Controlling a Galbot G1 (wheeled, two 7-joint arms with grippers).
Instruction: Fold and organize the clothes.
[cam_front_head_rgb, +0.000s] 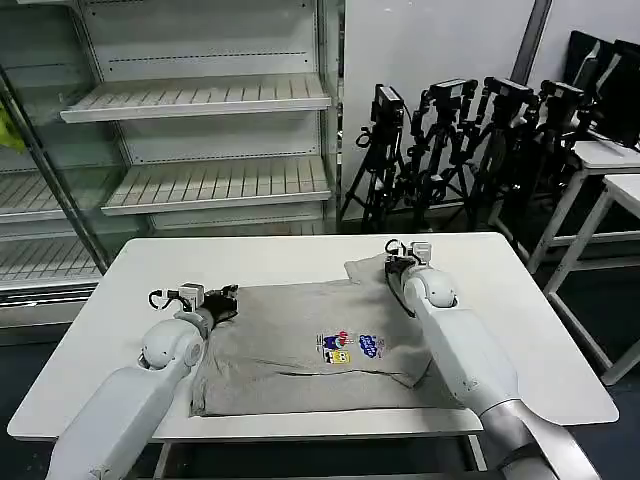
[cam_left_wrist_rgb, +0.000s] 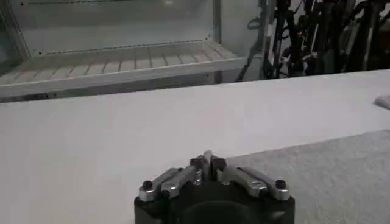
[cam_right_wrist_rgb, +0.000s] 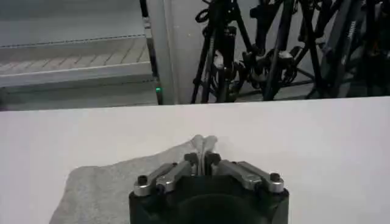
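Left gripper (cam_left_wrist_rgb: 210, 163) pinched tight on T-shirt (cam_front_head_rgb: 300, 350) edge. Right gripper (cam_right_wrist_rgb: 203, 159) pinched on T-shirt corner. White table (cam_front_head_rgb: 250, 262) beyond both.

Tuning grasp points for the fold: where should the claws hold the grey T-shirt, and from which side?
At the far top corners, coming from the near side, low over the cloth. The T-shirt lies flat on the table, so only its edges offer a pinchable lip. The left claw and right claw are each shut on such a far edge fold.
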